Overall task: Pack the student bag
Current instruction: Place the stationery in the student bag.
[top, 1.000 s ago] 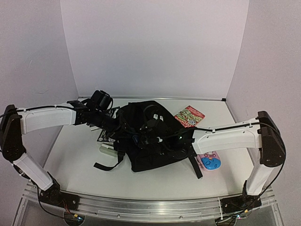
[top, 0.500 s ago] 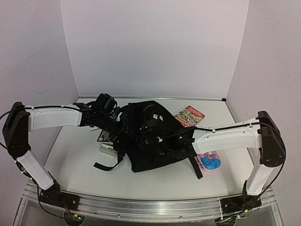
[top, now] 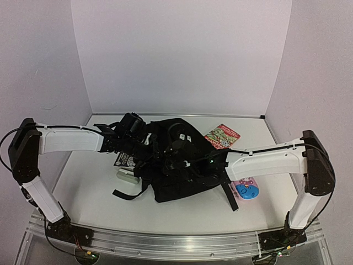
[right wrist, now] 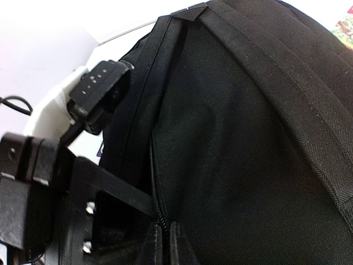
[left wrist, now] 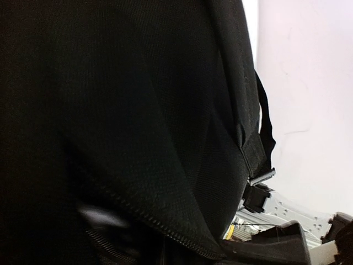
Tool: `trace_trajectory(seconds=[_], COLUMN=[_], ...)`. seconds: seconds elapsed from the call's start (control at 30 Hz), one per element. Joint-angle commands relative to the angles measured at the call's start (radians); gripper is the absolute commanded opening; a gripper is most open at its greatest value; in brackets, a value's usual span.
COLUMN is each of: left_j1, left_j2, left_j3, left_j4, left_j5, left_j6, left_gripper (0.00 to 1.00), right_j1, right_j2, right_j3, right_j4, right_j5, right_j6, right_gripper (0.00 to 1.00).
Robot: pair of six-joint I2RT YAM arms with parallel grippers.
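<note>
The student bag (top: pixel 176 165) lies slumped at the middle of the worktop (top: pixel 83 193), with both arms reaching into it from either side. It is soft, so a pull from one side alone would likely drag the whole bag instead of spreading its mouth.

The left pincer (top: pixel 150 153) and right pincer (right wrist: pixel 165 245) meet close together over the bag's middle. They could knock into each other if either swings inward. Black cloth fills both wrist views, so I cannot tell whether either pincer, now nearly shut, is clamped on fabric.

The zip (right wrist: pixel 157 204) runs right by the right fingertips, and a weak pinch there may slip. A loose strap (top: pixel 128 193) could snag. A sliding bag might also shove the card (top: pixel 126 160) at its left.
</note>
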Motion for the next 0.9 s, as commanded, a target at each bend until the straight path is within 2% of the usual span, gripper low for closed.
trace_trajectory(seconds=[0.0,0.17,0.3,0.5,0.7,0.87], left_j1=[0.0,0.0,-0.012,-0.115,-0.213,-0.266], left_j2=[-0.134,-0.282,-0.352,-0.329,-0.257,-0.18], left_j3=[0.001,-0.076,-0.09,0.006,0.06,0.102], left_j4=[-0.05,-0.108,-0.169,-0.382,-0.418,-0.436], left_j5=[-0.091,-0.123,-0.059,-0.145,-0.222,-0.281], left_j6=[0.079,0.166,0.321,0.533,0.56,0.567], left_gripper=[0.2,0.4,0.53,0.56,0.44,0.43], right_j1=[0.01,0.007,-0.018,-0.085,-0.108,-0.11], right_j2=[-0.085,-0.163,-0.204,-0.287,-0.363,-0.385], right_j3=[0.013,-0.015,-0.023,-0.095,-0.158,-0.182], right_j4=[0.014,-0.045,-0.135,-0.201,-0.21,-0.21], right_j5=[0.041,0.076,0.083,0.075,0.095,0.095], right_j6=[-0.014,-0.043,-0.07,-0.056,-0.012,0.018], right_gripper=[0.25,0.55,0.69,0.73,0.74,0.74])
